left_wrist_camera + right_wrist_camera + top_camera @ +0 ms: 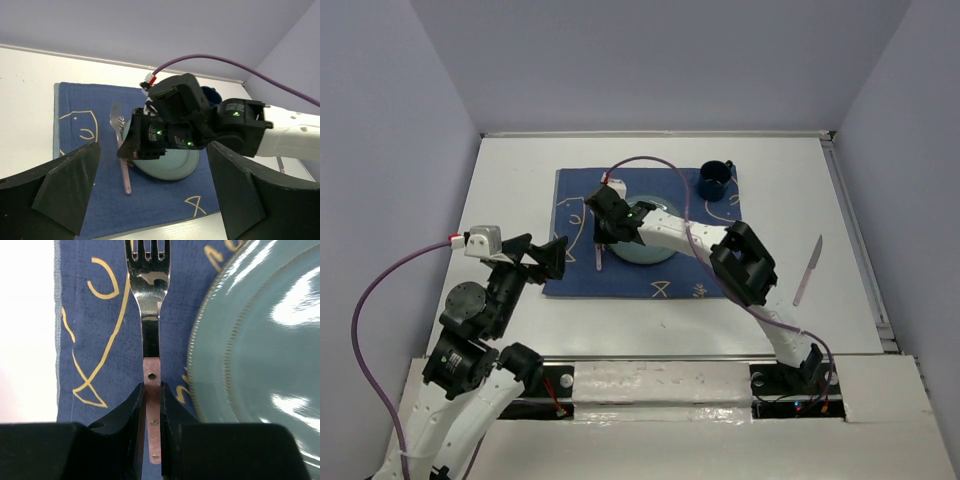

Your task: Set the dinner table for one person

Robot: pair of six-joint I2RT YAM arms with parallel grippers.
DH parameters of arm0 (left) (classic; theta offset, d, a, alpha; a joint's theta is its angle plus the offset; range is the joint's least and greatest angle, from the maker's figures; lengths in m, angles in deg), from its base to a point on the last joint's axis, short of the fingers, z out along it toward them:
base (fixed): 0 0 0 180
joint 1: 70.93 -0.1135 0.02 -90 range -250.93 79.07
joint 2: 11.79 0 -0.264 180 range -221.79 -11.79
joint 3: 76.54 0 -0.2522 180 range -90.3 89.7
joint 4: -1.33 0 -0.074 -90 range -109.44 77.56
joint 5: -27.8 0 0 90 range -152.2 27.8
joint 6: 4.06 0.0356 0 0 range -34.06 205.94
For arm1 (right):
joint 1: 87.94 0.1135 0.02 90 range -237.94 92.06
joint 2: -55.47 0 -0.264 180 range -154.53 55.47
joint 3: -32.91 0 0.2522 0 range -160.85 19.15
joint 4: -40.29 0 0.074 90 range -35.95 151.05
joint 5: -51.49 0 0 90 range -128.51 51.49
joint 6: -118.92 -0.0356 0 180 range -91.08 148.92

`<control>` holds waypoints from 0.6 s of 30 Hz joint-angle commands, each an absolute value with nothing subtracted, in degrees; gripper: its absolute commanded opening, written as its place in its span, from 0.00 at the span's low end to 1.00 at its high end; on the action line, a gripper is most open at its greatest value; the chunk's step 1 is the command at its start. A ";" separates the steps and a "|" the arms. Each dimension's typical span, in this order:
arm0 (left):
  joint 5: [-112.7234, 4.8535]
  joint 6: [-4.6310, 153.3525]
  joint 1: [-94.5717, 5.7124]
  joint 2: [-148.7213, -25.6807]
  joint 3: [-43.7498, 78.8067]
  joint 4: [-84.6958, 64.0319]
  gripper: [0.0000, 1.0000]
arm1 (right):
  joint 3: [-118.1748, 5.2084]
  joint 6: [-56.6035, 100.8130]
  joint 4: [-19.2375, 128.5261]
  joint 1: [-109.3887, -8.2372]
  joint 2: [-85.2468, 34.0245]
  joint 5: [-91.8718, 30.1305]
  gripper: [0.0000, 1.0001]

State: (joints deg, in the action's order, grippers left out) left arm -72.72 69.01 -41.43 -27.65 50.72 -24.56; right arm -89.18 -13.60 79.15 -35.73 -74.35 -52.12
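Clamping the pink-handled steel fork [150, 305] beside a round teal plate [260, 365] is the right pincer [152, 390]; the left pincer [542, 252] is gaping open.

The right arm [740, 260] reaches forward and to the left from its base, elbow bent, its white forearm running out to a black wrist with green lights lit. The right gripper [152, 389] points downward, its two black fingers [131, 410] drawn nearly together and pinching the thin handle of a fork [149, 315] between them. The left arm [470, 320] is folded close above its own base, its links stacked, the wrist apparently about level and aimed toward its partner. The left gripper [538, 252] hangs in the air with jaws spread wide, holding nothing, near the right gripper's left side.
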 commanded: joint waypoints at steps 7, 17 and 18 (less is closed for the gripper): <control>-71.34 68.54 -42.54 -30.60 50.32 -22.37 0.99 | -99.94 -20.38 77.16 -34.68 -80.76 -49.41 0.00; -70.90 68.36 -42.81 -30.69 50.41 -22.28 0.99 | -98.80 -23.38 77.16 -34.06 -83.40 -48.71 0.00; -70.98 68.36 -42.80 -30.69 50.41 -22.28 0.99 | -98.71 -23.38 77.08 -34.06 -83.40 -48.88 0.00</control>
State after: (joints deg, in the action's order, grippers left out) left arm -71.43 68.44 -42.55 -30.06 50.72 -24.66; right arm -97.29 -21.89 79.13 -34.90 -82.50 -48.97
